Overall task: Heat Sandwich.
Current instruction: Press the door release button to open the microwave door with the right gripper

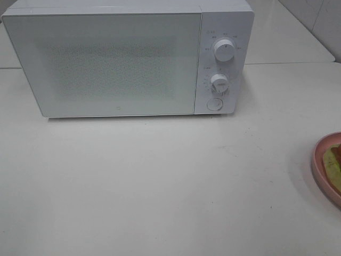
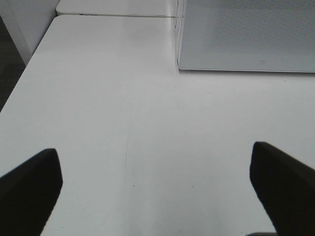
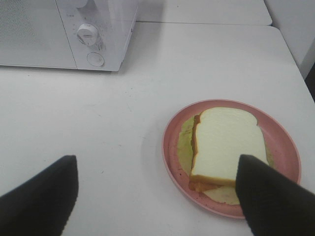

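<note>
Microwave stands at the back of the table. On the microwave's right end: upper dial, lower dial under it, button lowest. Plate lies forward and right of the microwave, well apart (cut off in the high view). Sandwich on plate.

White microwave sits by the table's far edge, door shut, two dials above a round button, pink plate hugs the right edge
</note>
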Robot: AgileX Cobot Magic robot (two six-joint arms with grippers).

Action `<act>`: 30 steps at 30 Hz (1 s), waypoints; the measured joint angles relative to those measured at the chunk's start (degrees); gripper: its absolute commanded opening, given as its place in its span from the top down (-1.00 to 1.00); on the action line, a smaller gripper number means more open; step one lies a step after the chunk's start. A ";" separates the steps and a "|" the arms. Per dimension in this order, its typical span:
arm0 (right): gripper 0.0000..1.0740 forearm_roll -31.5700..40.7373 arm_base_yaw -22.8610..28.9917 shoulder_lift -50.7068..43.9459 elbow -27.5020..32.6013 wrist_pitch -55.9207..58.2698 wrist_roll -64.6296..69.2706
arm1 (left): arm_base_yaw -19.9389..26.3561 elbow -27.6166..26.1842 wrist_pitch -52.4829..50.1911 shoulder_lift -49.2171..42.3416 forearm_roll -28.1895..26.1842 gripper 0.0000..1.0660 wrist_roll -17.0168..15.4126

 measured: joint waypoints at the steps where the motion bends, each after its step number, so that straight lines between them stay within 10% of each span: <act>1: -0.53 0.00 0.00 0.00 0.00 0.00 0.00 | 0.00 0.00 0.00 0.00 0.00 -0.81 0.00; 30: -0.41 0.00 0.00 30.02 -0.23 -19.08 0.06 | 0.00 0.00 0.00 0.00 -0.06 -0.81 0.00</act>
